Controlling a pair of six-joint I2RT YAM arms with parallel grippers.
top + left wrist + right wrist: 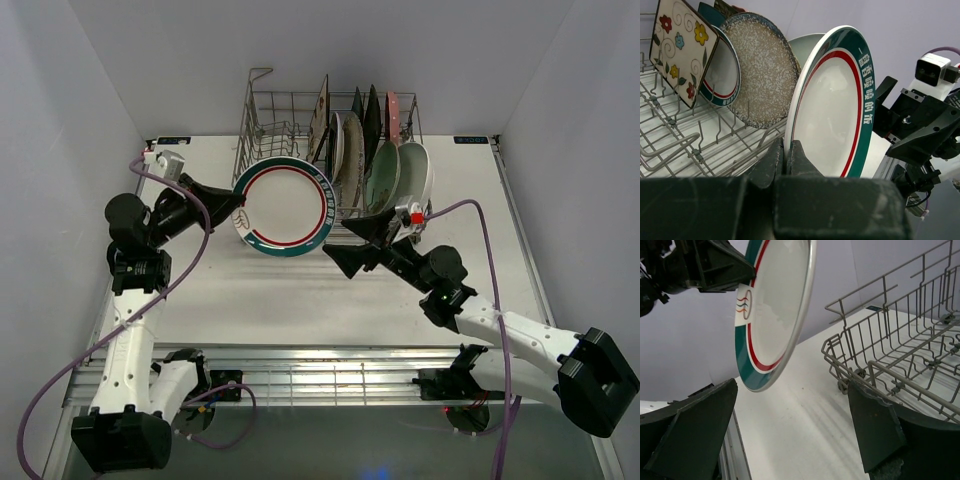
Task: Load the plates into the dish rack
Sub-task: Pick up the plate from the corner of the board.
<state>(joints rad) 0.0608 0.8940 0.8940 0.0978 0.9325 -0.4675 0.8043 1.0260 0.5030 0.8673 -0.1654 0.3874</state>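
Black and clenched tight, my left tool (pixel 788 152) grips the green-and-red-rimmed plate (pixel 832 107) by a thin bite on its rim, holding it on edge in the air. That plate hangs just outside the rack (pixel 262 128), at its near side. It is above the counter (pixel 300 300) and not yet between any tines (pixel 718 131). My right tool (pixel 361 246) is released, jaws spread wide and holding nothing. It also sits at the rack's near side, just beside the plate. Inside the rack, the other plates (pixel 372 150) stand in a row through its middle and right part. The speckled grey plate (pixel 765 70) is closest to the one I carry.

My worries, as I judge it:
- **Slip:** the bite is small and sits at the rim, so the plate could swing or slide out if I tilt the wrist quickly.
- **Snag:** on the way over, its lower edge could catch the rack's near rail (pixel 910 385) and lever itself out of the grip.
- **Knock:** if it drifts toward the row, it could hit the speckled grey plate.
- **Collision:** the right tool sits close enough that a careless move could strike the plate.
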